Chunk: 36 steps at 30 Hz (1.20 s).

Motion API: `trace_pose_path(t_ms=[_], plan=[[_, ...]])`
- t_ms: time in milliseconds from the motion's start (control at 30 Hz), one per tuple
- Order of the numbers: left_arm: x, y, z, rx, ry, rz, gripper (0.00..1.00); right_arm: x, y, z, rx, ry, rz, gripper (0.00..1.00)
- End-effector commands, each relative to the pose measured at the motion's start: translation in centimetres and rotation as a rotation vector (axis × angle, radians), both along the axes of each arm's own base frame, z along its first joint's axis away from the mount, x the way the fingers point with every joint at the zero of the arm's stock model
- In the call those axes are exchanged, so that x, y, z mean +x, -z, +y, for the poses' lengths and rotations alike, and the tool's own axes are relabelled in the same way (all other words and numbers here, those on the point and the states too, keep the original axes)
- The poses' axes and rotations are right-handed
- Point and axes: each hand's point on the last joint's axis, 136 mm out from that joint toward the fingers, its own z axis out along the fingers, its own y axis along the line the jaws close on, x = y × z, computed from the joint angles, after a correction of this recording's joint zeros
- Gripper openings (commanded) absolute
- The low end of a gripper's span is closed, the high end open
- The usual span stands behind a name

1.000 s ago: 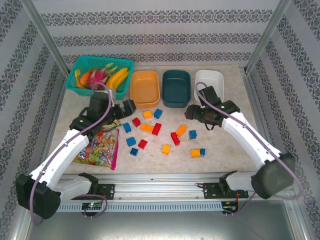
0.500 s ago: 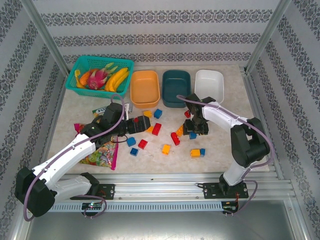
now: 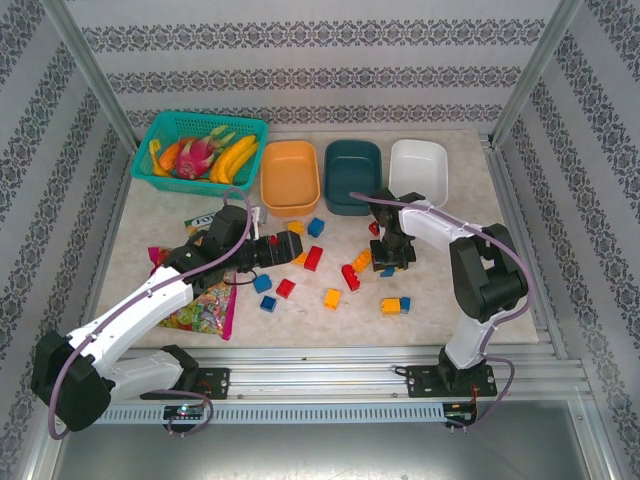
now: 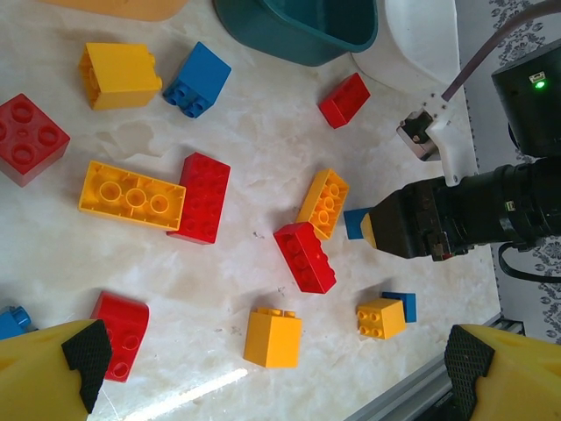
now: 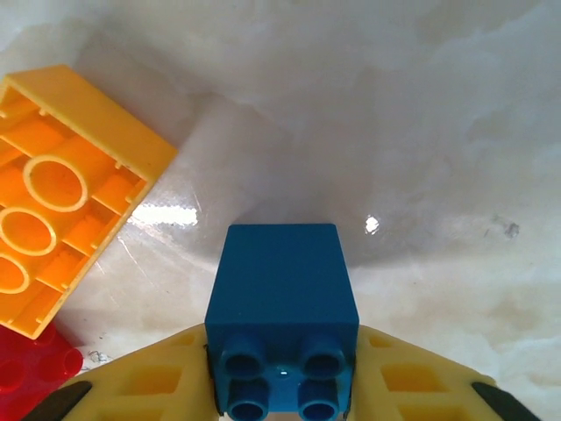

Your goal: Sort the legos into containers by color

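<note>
Right elbow tucks slightly inward since half second ago; left gripper point(image 3: 278, 247) shifts slightly right.

Top view: we see legos point(image 3: 313, 258) scattered on table point(image 3: 450, 300) in front of orange bowl point(image 3: 289, 178), teal bowl point(image 3: 352, 175) and white bowl point(image 3: 418, 168); right gripper point(image 3: 392, 254) low among them.

Left wrist view: left fingers point(image 4: 44, 368) spread wide apart, holding nothing, above red, yellow and blue bricks.

Right wrist view: we see right fingers point(image 5: 158, 377) closed on blue brick point(image 5: 280, 307), near long orange brick point(image 5: 61, 193).

A teal basket point(image 3: 200, 116) of fruit stands beyond and left of the left end effector point(image 3: 290, 247). A candy bag point(image 3: 205, 295) lies nearer, to its left, on the counter point(image 3: 450, 300).
</note>
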Motion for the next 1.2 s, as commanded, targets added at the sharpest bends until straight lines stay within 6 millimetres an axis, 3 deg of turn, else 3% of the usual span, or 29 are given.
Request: trace_pose_path(t_ms=[0,67,200,333,500,700,833,1000,1167], plan=[[0.5,-1.9,-1.3,-0.047,0.008,-0.032,1.00,1.4,-3.0,-0.6,0.002,0.035,-0.108,0.29],[1.1,-2.7,-1.4,-0.048,-0.005,-0.044,1.00,2.6,-5.3,-1.1,0.026,0.077,-0.170,0.28],[3.2,-4.5,-2.2,-0.060,-0.020,-0.062,1.00,6.8,-10.3,-3.0,0.049,0.156,-0.309,0.28],[5.9,-5.6,-3.5,-0.072,-0.014,-0.055,1.00,11.7,-12.3,-5.5,0.061,0.258,-0.376,0.27],[9.6,-6.2,-5.2,-0.066,0.000,-0.043,1.00,17.8,-11.0,-8.2,0.055,0.352,-0.380,0.27],[14.1,-6.9,-7.2,-0.082,0.005,-0.038,1.00,22.4,-8.0,-10.2,0.002,0.397,-0.341,0.29],[15.9,-6.6,-8.3,-0.080,0.020,-0.030,1.00,23.7,-5.5,-11.0,-0.022,0.410,-0.285,0.30],[16.9,-5.8,-9.0,-0.075,0.024,-0.016,1.00,24.0,-2.9,-12.0,-0.037,0.421,-0.229,0.34],[17.1,-5.5,-9.1,-0.073,0.021,-0.008,0.99,23.9,-2.6,-12.1,-0.021,0.412,-0.220,0.47]])
